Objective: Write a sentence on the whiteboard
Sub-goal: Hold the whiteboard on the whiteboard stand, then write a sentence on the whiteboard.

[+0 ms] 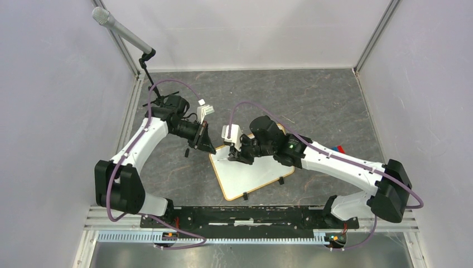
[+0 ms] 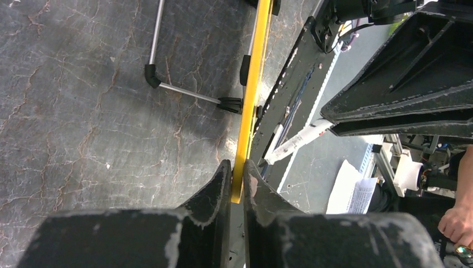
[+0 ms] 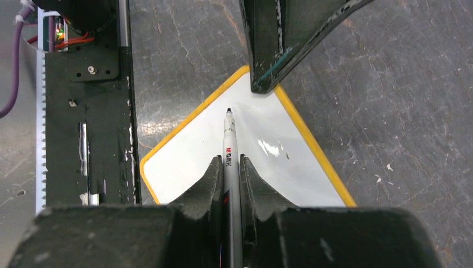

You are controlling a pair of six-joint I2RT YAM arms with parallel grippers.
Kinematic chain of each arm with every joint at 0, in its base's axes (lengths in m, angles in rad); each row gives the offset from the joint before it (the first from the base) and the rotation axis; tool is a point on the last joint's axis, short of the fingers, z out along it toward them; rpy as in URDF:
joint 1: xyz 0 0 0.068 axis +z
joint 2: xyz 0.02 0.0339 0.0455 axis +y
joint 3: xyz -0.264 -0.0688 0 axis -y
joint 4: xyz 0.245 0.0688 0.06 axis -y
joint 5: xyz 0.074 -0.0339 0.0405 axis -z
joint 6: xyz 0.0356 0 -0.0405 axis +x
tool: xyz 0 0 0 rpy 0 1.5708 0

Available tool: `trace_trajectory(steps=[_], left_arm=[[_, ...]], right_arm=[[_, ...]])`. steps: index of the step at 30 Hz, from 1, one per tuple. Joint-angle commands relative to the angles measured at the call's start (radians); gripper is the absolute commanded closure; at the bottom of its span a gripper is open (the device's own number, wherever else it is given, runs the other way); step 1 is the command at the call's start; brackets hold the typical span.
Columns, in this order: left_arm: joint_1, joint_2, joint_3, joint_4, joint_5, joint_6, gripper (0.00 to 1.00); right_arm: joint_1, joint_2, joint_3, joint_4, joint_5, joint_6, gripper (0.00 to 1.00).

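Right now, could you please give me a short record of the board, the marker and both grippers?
whiteboard: lying on the table, surface blank where visible
left gripper: shut on the whiteboard's frame near one corner
right gripper: shut on the marker
marker: uncapped, tip over the board near that corner; contact unclear
progress: nothing written yet, as far as visible

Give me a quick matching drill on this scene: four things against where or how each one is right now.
Things:
1. left pincer
2. right pincer
3. whiteboard
4. microphone

States or places:
A. shut on the marker
B. at the far left corner of the cell
C. clamped on the yellow frame edge
D. on the grey table, under the marker's tip

Pairs: 1-C; 2-A; 3-D; 4-B
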Motion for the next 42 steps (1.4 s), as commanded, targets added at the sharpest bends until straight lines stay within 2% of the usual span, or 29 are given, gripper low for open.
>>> trace_trajectory(steps=[1, 4, 42], left_arm=[[-0.004, 0.016, 0.034, 0.004, 0.029, 0.031, 0.93], [-0.003, 0.018, 0.034, 0.003, 0.017, 0.032, 0.97], [-0.005, -0.014, 0.014, 0.004, -0.012, 0.037, 0.98]], right_arm=[[0.007, 0.013, 0.082, 0.046, -0.01, 0.032, 1.0], [0.007, 0.023, 0.096, 0.046, -0.01, 0.035, 1.0], [0.008, 0.071, 0.096, 0.063, 0.058, 0.026, 1.0]])
